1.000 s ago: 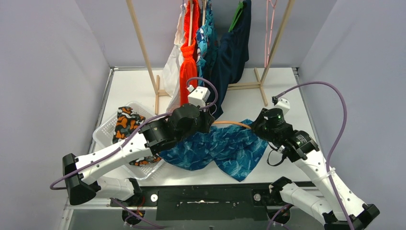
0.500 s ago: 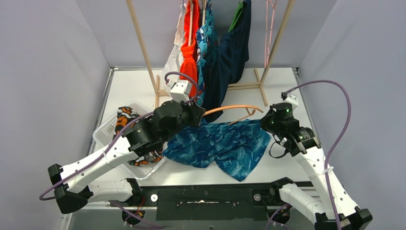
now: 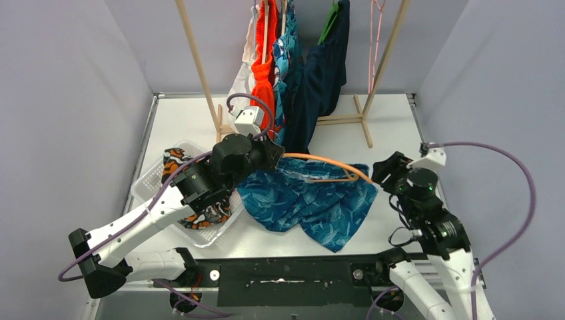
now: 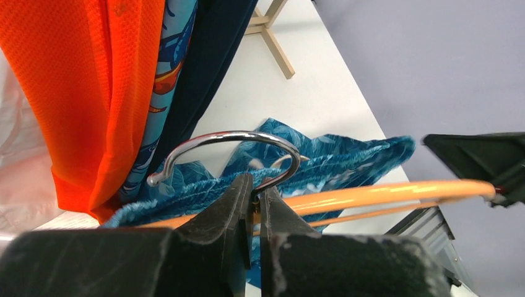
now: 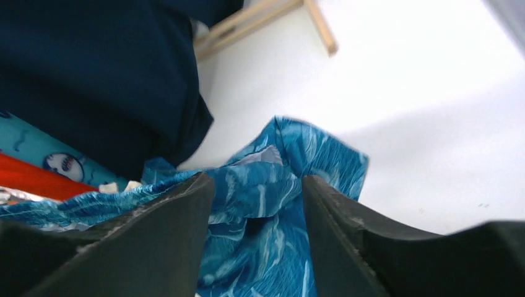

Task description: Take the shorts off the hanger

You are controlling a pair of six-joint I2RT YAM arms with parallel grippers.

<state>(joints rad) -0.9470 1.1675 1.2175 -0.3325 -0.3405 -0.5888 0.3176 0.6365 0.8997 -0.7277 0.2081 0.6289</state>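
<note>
Blue patterned shorts point(image 3: 313, 203) lie spread on the white table. The orange hanger point(image 3: 326, 160) arcs over their upper edge. My left gripper point(image 3: 274, 157) is shut on the neck of its metal hook point(image 4: 235, 137), fingertips pinched together point(image 4: 255, 185) just above the orange bar point(image 4: 384, 195). My right gripper point(image 3: 383, 170) stands open at the shorts' right corner. Its fingers point(image 5: 257, 185) frame the blue fabric point(image 5: 266, 210) without pinching it. Camouflage shorts point(image 3: 174, 163) rest in the basket.
A white mesh basket point(image 3: 143, 187) sits at the left. The wooden rack point(image 3: 200, 60) stands at the back, carrying orange point(image 3: 263, 73), teal shark-print point(image 3: 288, 60) and navy point(image 3: 326, 80) shorts. Its foot point(image 3: 363, 120) lies behind the hanger.
The right gripper opened, let go of the blue shorts and drew back to the right. The left gripper pulled the hanger up and toward the back left.
</note>
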